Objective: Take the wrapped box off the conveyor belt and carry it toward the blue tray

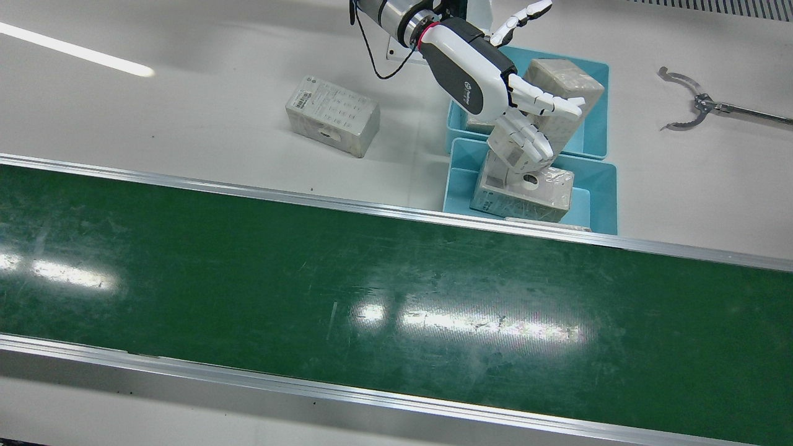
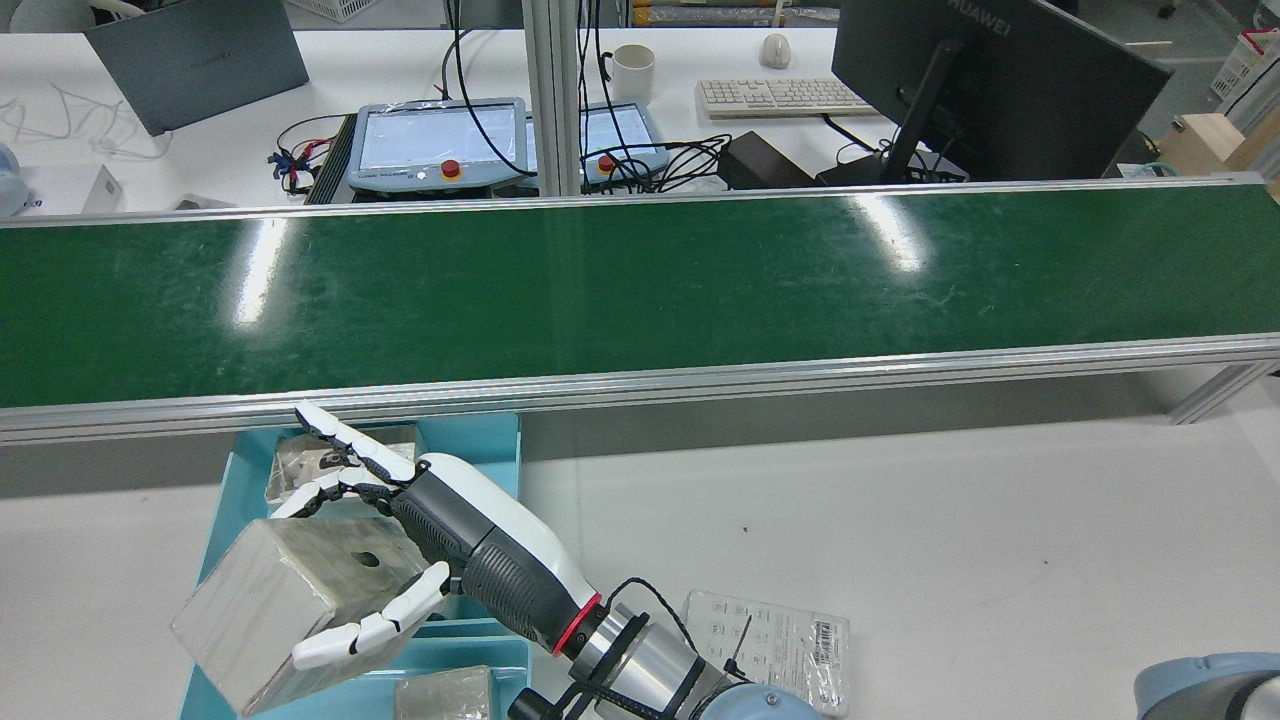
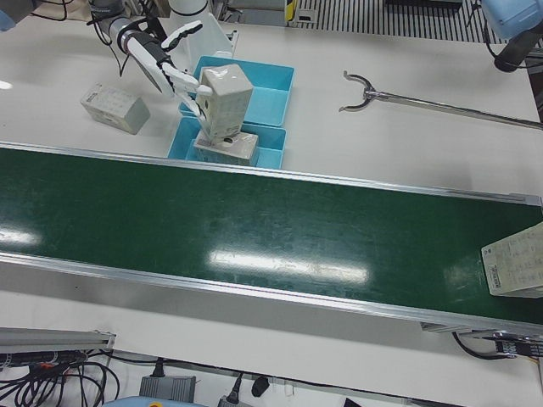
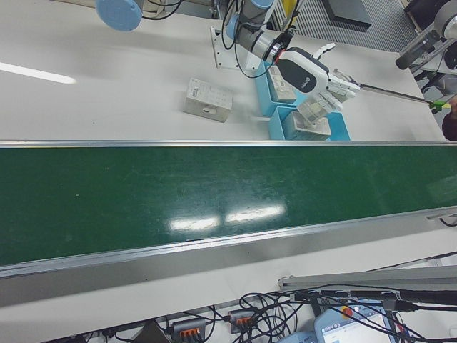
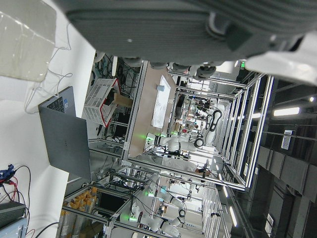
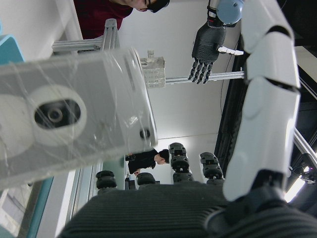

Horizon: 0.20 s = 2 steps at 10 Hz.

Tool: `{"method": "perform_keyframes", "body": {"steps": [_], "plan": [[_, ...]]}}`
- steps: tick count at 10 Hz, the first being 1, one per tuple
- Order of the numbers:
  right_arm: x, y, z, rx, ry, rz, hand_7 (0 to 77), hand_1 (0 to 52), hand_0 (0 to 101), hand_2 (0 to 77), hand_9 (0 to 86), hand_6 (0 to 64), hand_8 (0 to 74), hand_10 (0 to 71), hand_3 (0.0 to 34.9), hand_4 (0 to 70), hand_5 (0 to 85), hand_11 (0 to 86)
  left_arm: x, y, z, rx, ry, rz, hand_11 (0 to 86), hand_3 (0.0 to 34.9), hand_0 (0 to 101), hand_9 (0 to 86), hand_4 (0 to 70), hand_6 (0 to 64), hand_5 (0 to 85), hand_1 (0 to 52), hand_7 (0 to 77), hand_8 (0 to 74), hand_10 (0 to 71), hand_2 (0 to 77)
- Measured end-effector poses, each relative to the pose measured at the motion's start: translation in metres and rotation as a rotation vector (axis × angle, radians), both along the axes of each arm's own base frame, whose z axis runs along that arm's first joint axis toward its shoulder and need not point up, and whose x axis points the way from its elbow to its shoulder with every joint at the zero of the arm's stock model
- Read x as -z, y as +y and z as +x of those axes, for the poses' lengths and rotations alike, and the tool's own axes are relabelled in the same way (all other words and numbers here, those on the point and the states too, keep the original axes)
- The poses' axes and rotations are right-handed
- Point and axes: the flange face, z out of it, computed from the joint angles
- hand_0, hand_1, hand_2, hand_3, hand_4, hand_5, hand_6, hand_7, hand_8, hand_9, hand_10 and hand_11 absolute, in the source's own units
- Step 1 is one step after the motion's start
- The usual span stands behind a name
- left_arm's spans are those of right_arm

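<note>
My right hand (image 1: 474,71) is shut on a clear-wrapped grey box (image 1: 564,90), thumb on one side and fingers on the other. The box (image 2: 270,610) hangs tilted over two blue trays (image 1: 604,198) beside the green conveyor belt (image 1: 372,285). In the right hand view the box (image 6: 74,119) fills the left side and shows a round hole. Its lower end is close above another wrapped box (image 1: 523,195) lying in the tray nearer the belt; I cannot tell whether they touch. My left hand (image 6: 205,47) is raised high and far off, open and holding nothing.
A further wrapped box (image 1: 332,116) lies on the white table left of the trays. Another (image 3: 513,271) rides at the belt's right end in the left-front view. A metal grabber tool (image 1: 694,105) rests right of the trays. A person (image 6: 114,10) stands beyond the table.
</note>
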Motion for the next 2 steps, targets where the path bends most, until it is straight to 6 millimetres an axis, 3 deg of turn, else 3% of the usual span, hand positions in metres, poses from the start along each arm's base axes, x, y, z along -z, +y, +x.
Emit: {"method": "perform_keyframes", "body": {"steps": [1,2], "plan": [[-0.0009,0.0,0.0006,0.0,0.0,-0.001,5.5,15.8,46,15.3,1.1,1.1,0.0,3.3,18.4,2.7,6.0,4.9,0.0,0.0,0.0,0.0,0.0,0.0,0.0,0.0,0,0.0,0.0,0.0,1.1,0.0,0.0,0.0,0.0,1.1],[-0.0016,0.0001,0.0008,0.0,0.0,-0.001,8.2,13.1,46,16.4,1.1,5.5,0.0,0.5,17.9,3.3,7.1,3.8,0.0,0.0,0.0,0.0,0.0,0.0,0.0,0.0,0,0.0,0.0,0.0,1.1,0.0,0.0,0.0,0.0,0.5]]}}
